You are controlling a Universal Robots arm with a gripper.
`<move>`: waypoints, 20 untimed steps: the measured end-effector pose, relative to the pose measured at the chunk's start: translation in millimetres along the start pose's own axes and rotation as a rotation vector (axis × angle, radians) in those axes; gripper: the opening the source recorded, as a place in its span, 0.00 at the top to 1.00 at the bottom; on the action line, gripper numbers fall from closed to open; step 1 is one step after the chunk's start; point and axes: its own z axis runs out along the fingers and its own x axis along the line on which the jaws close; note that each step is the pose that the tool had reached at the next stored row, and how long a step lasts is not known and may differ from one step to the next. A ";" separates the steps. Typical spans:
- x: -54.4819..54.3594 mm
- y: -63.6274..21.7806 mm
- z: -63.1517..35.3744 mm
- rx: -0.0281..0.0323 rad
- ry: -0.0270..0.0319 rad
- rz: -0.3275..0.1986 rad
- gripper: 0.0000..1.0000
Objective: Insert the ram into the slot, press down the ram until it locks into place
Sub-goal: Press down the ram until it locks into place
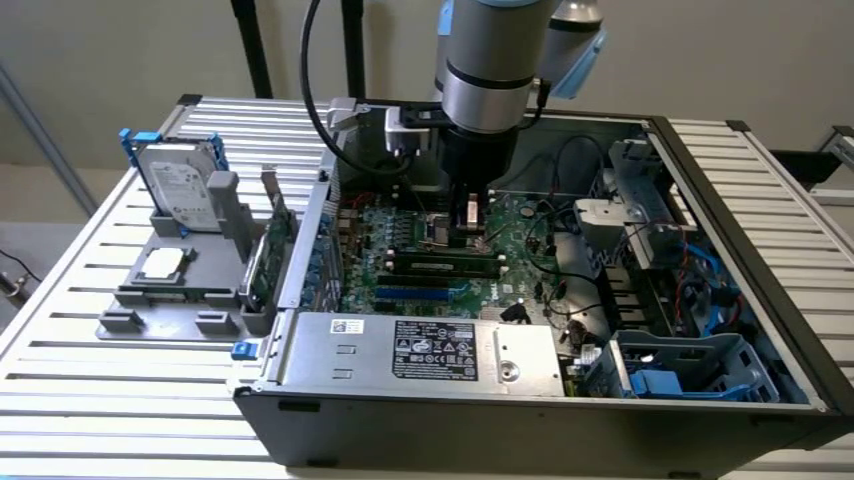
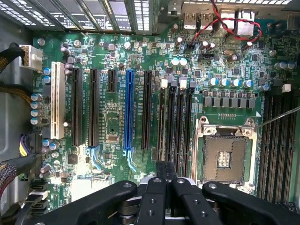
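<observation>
Gripper (image 2: pixel 166 176) clenched on nothing, poised above the motherboard (image 2: pixel 108 126) inside the open computer case (image 1: pixel 400 420), fingertips over the black slot (image 2: pixel 171 124) beside the silver processor socket (image 2: pixel 226 152).

Exterior view: even, diffuse light, soft shadow inside the open grey computer case (image 1: pixel 747 420). Wrist view: bright, sharp green motherboard (image 2: pixel 112 51); black gripper (image 2: pixel 166 180) blurred at frame bottom.
</observation>
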 end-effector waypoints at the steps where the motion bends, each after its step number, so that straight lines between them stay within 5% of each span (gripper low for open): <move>1: 0.0 0.0 0.0 0.0000 0.0000 0.000 0.89; 7: 0.0 0.0 0.4 0.0000 0.0001 0.000 0.89; 20: -1.9 0.8 23.8 0.0003 -0.0004 0.028 0.89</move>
